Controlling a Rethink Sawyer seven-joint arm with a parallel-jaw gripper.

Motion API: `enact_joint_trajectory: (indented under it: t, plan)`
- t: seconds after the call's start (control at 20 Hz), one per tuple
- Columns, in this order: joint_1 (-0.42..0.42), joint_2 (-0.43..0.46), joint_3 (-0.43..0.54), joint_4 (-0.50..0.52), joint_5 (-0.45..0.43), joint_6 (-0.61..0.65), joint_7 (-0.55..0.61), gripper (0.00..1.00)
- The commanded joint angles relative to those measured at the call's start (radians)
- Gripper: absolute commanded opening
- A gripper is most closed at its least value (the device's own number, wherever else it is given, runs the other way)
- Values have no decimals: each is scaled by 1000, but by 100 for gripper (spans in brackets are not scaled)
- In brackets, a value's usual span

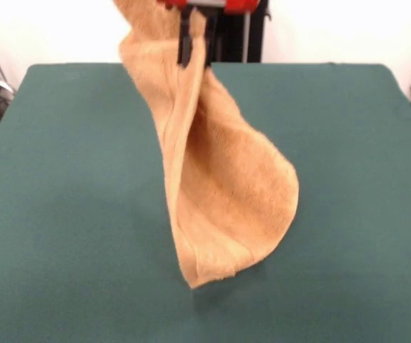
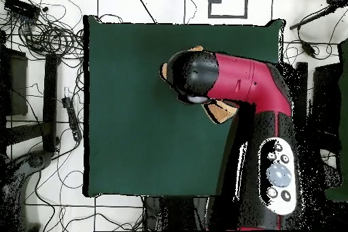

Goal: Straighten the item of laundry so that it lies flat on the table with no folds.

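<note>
The golden-orange towel [image 1: 219, 179] hangs in the air from my gripper [image 1: 191, 46] at the top of the front view. It drapes down in a long folded curl, and its lower hemmed end with the woven band swings just above the dark green table [image 1: 69, 214]. The black fingers [image 1: 185, 43] are shut on the towel partway down, with some of it rising above them. In the overhead view my red and black arm [image 2: 231, 83] covers nearly all of the towel; only small orange bits [image 2: 219, 111] show beside it.
The table [image 2: 136, 120] stretches wide on all sides of the towel. Cables and dark equipment [image 2: 41, 52] lie on the floor past the table's left edge in the overhead view. The robot pedestal [image 1: 241, 36] stands at the far side.
</note>
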Motion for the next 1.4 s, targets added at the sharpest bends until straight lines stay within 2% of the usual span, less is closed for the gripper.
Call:
enact_joint_trajectory:
  t: [0.05, 0.5, 1.0, 1.2, 1.4]
  plan:
    - [43, -44, 30, -61, 54, 197, 191, 0]
    - [54, -6, 30, -150, 49, 257, 222, 0]
    - [66, 0, 25, -99, 55, 175, 224, 0]
    - [69, 20, 15, -69, 66, 125, 277, 0]
    - [57, 48, 30, -27, 63, 61, 243, 0]
